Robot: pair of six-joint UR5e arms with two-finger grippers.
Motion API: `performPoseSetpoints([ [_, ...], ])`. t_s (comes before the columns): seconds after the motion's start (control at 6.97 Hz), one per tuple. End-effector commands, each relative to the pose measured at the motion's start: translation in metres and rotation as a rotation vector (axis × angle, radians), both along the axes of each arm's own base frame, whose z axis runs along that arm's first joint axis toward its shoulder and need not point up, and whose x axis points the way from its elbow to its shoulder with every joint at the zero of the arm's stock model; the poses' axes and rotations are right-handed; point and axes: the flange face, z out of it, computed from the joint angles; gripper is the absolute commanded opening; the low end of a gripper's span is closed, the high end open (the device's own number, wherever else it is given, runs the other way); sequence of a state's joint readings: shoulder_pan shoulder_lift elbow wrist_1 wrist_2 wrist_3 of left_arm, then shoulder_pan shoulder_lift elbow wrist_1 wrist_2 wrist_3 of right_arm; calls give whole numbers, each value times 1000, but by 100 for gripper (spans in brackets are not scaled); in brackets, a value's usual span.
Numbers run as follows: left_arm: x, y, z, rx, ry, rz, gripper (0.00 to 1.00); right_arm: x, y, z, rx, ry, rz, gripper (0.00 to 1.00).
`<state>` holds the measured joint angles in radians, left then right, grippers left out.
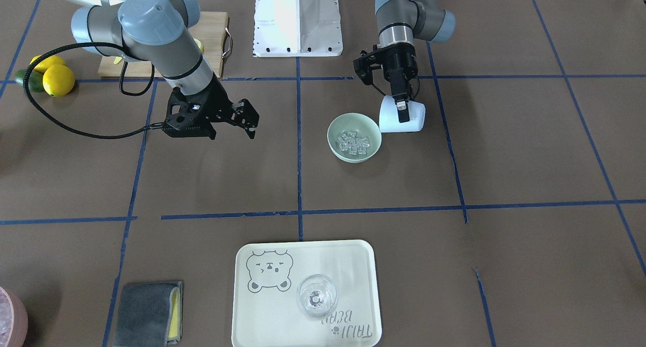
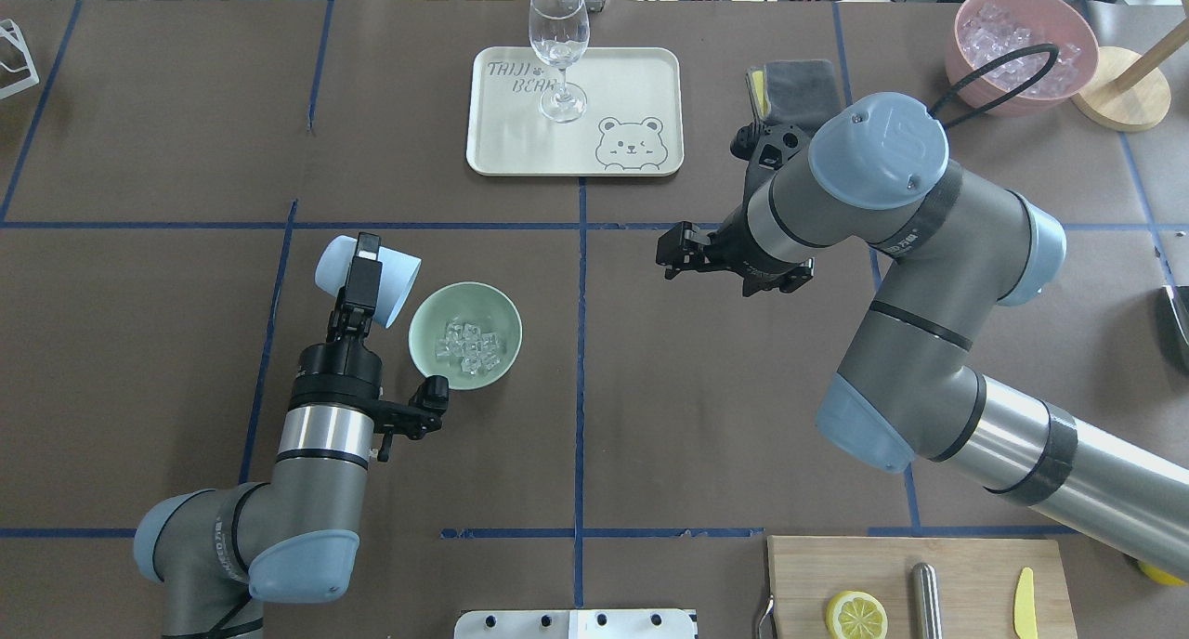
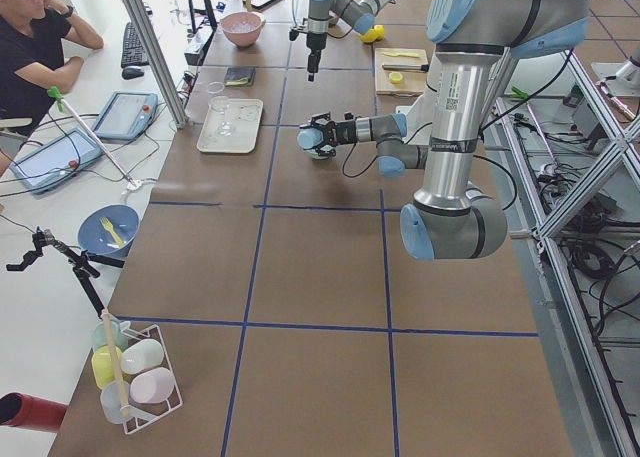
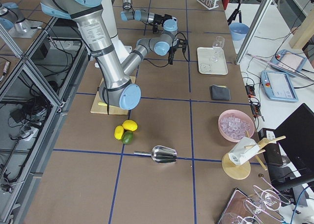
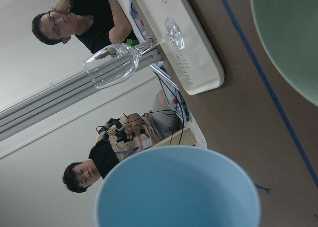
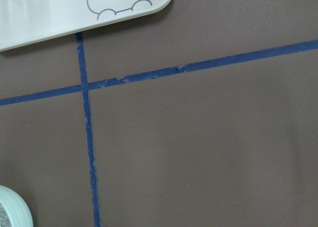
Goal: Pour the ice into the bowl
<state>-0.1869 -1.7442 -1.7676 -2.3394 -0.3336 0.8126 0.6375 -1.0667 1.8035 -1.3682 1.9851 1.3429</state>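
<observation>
The mint-green bowl [image 2: 425, 321] sits left of the table's middle line and holds the ice [image 2: 471, 346], a pile of small clear cubes. It also shows in the front view [image 1: 337, 129], with the ice [image 1: 354, 142] inside. My left gripper [image 2: 364, 266] is shut on a pale blue cup [image 2: 397, 293], held tipped on its side beside the bowl's far left rim, its mouth toward the bowl. The left wrist view shows the cup's rim [image 5: 179, 187] and the bowl's edge [image 5: 293, 38]. My right gripper [image 2: 671, 251] hovers open and empty right of the middle line.
A cream tray [image 2: 520, 147] with a wine glass [image 2: 559, 54] stands at the far middle. A grey cloth [image 2: 799, 80] and a pink ice container [image 2: 1017, 54] are far right. A cutting board [image 2: 929, 579] lies near right. Lemons [image 1: 58, 79] lie beside it.
</observation>
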Motion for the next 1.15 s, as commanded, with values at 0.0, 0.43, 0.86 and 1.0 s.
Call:
performPoseSetpoints([
  [0.0, -68, -5, 64, -12, 77, 36, 0, -15, 11, -9, 22, 2, 5, 100],
  [0.43, -121, -16, 109, -74, 257, 41, 0, -28, 21, -12, 33, 6, 10, 100],
  [0.86, -164, -15, 153, -241, 793, 11, 0, -31, 24, -13, 34, 5, 4, 100],
  [1.0, -161, -13, 156, -320, 1013, -8, 0, -36, 25, -22, 41, -3, 1, 100],
])
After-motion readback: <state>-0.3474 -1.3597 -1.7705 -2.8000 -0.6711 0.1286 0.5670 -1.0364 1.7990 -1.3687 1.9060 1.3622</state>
